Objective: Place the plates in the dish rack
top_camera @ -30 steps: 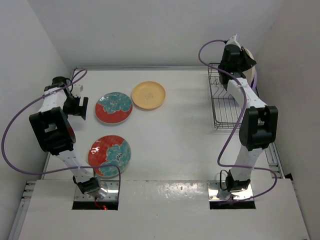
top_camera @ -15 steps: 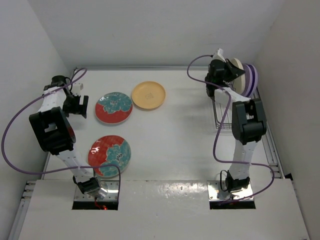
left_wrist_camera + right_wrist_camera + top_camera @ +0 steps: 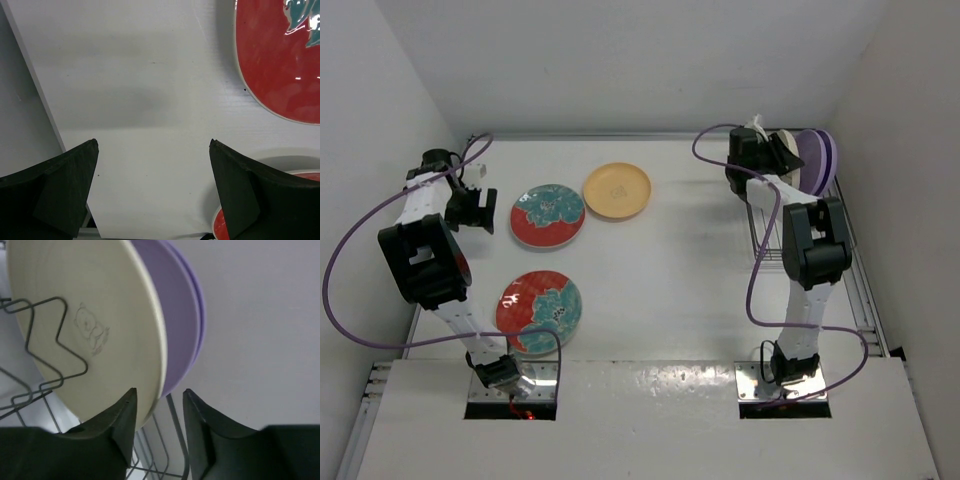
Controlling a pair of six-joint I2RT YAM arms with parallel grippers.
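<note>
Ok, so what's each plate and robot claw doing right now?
cream plate: upright in the dish rack
lilac plates: upright behind it
orange-yellow plate: flat on the table
far red plate: flat on the table
near red plate: flat on the table
left gripper: open, empty
right gripper: open, at the cream plate's rim

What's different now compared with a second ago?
The right gripper moved down at the dark wire dish rack and partly opened by the round cream plate and two lilac plates standing in it. The left gripper, both red floral plates and the orange-yellow plate stayed put.
</note>
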